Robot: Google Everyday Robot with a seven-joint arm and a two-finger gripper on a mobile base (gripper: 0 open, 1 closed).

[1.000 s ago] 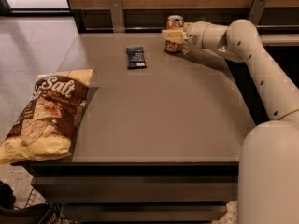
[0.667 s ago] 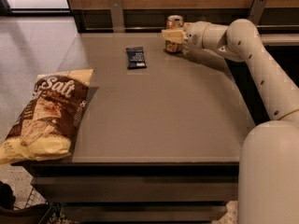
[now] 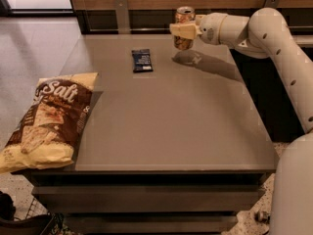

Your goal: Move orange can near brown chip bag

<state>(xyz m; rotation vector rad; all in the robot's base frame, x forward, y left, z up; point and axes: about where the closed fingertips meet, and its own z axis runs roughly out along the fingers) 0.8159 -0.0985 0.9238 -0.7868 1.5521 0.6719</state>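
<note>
- The orange can [image 3: 185, 16] has come up off the table [image 3: 161, 126] since a second ago. It now hangs upright over its shadow, well apart from the brown chip bag [image 3: 49, 119], far off to the bag's right.
- Your gripper [image 3: 185, 32] is clenched around the can's middle. The lift looks done, so next comes the carry toward the bag.
- The can is small and copper-orange, with a silver top.

Smooth plastic gripper [image 3: 181, 31] grips shiny metal orange can [image 3: 185, 16].

One orange can [image 3: 184, 17], one brown chip bag [image 3: 49, 119], one dark blue packet [image 3: 142, 60], one pincer [image 3: 182, 31] clamped round the can.
</note>
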